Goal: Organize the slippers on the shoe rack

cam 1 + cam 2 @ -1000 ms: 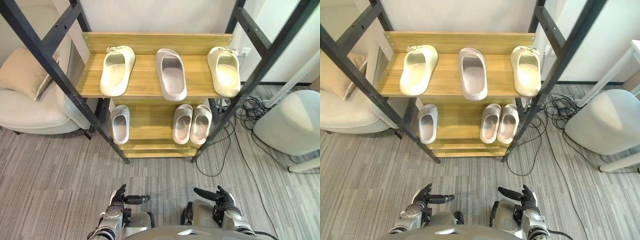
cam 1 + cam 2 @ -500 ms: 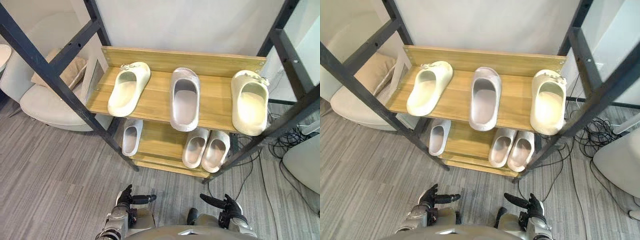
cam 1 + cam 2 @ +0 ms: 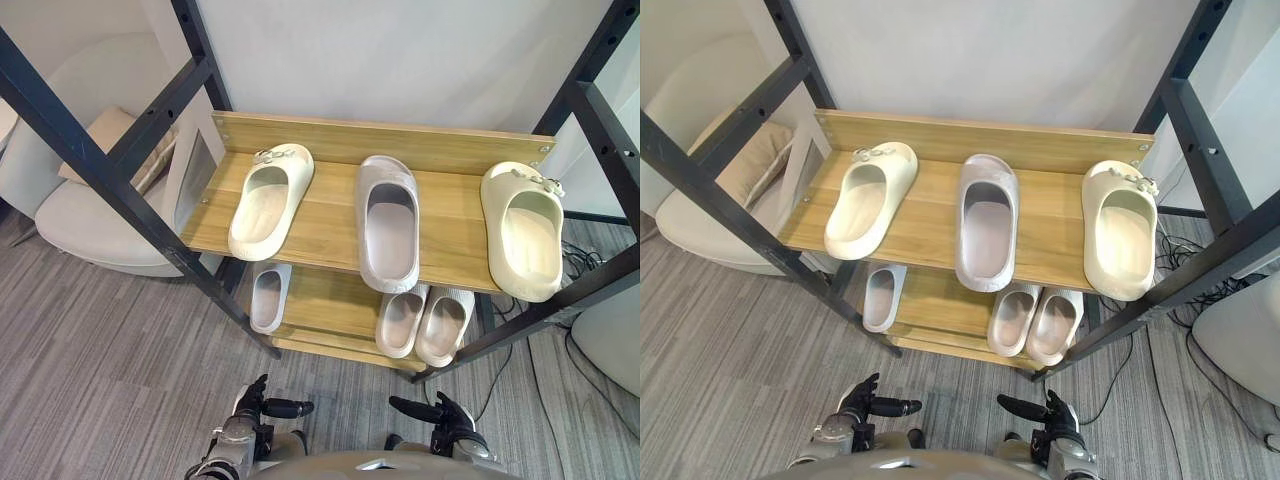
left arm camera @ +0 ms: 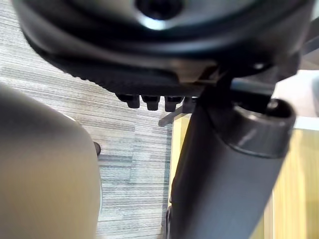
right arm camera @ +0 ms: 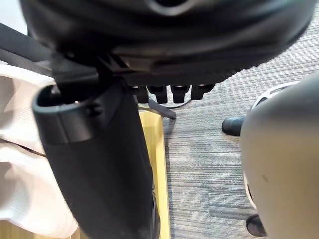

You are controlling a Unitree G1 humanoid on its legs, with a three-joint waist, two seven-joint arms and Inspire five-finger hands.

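A wooden shoe rack (image 3: pixel 330 225) in a black frame stands before me. Its upper shelf carries a cream slipper (image 3: pixel 268 198) on the left, a grey slipper (image 3: pixel 390 220) in the middle and a second cream slipper (image 3: pixel 524 240) on the right. On the lower shelf lie a single grey slipper (image 3: pixel 268 295) at the left and a pair of grey slippers (image 3: pixel 424 322) at the right. My left hand (image 3: pixel 250 408) and right hand (image 3: pixel 440 415) hang low at the bottom edge, well short of the rack, fingers straight and holding nothing.
A beige armchair (image 3: pixel 85 205) with a cushion stands left of the rack. Black cables (image 3: pixel 1165 235) lie on the floor to the right, beside a pale rounded seat (image 3: pixel 610 340). Grey striped carpet (image 3: pixel 110 360) lies between me and the rack.
The whole picture has shifted: the rack now appears closer and seen from higher up, so the camera moved. Both hands stay low with straight fingers.
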